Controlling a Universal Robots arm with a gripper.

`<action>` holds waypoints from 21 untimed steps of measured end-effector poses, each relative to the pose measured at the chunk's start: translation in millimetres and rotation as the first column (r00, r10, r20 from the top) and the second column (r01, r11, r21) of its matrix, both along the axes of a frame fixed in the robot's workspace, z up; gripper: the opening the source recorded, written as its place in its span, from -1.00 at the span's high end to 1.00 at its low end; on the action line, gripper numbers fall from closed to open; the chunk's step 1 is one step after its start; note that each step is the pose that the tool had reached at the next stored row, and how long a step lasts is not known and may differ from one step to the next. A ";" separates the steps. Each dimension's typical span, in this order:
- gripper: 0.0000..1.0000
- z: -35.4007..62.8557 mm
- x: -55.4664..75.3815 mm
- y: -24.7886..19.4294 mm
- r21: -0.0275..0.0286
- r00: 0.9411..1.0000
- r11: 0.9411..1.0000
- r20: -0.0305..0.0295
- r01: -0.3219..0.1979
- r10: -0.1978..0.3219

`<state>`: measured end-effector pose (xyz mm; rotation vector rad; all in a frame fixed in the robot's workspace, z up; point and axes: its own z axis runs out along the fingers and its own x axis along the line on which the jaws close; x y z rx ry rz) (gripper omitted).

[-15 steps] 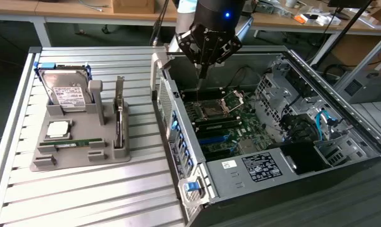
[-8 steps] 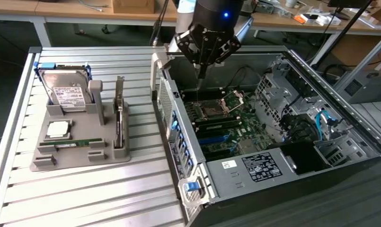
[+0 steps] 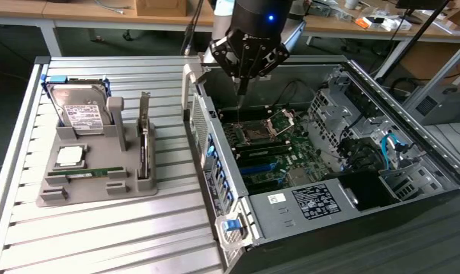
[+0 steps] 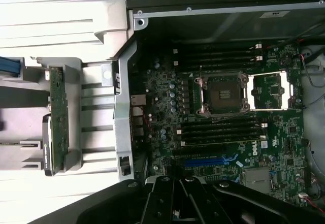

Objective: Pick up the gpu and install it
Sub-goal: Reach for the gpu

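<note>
1. The black two-finger gripper (image 3: pixel 242 90) hangs over the open grey sheet-steel computer case (image 3: pixel 214 148), above the green motherboard (image 3: pixel 268 154). Its fingers are pressed together and hold nothing.
2. The gpu (image 3: pixel 144 134), a thin flat dark green circuit board with a pale metal end bracket, stands on edge in a slot of the matt grey plastic holder (image 3: pixel 92 191). The holder sits on the ribbed aluminium table (image 3: pixel 100 240), to the exterior view's left of the case, and the card is well apart from the gripper.
3. I judge the step in hand to be the reach to the card. To do it well, the fingers should spread before they descend, line up with the long top edge, and close on bare board rather than on components.
4. In the wrist view the gpu (image 4: pixel 58 117) is a narrow edge-on strip, so the two broad faces are the surfaces to grip. A thin rigid card would likely tip if taken off-centre.
5. The holder also carries a boxy silver hard drive with a white label (image 3: pixel 81 111), a square silver processor (image 3: pixel 70 156) and a narrow green RAM stick (image 3: pixel 92 171), all near the card. A straight lift out of the slot would stay clear of them.
6. On the motherboard (image 4: pixel 223 132), a glossy blue expansion slot (image 4: pixel 205 161) lies near the metal-framed processor socket (image 4: pixel 223 94).
</note>
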<state>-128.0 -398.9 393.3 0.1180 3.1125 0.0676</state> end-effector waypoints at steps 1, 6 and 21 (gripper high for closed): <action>0.79 0.0 -0.5 0.0 0.000 1.000 1.000 0.000 0.000 0.000; 0.79 0.0 -8.1 0.0 0.000 1.000 1.000 0.000 0.000 0.000; 0.79 0.0 -22.7 0.0 0.000 1.000 1.000 0.000 0.000 0.000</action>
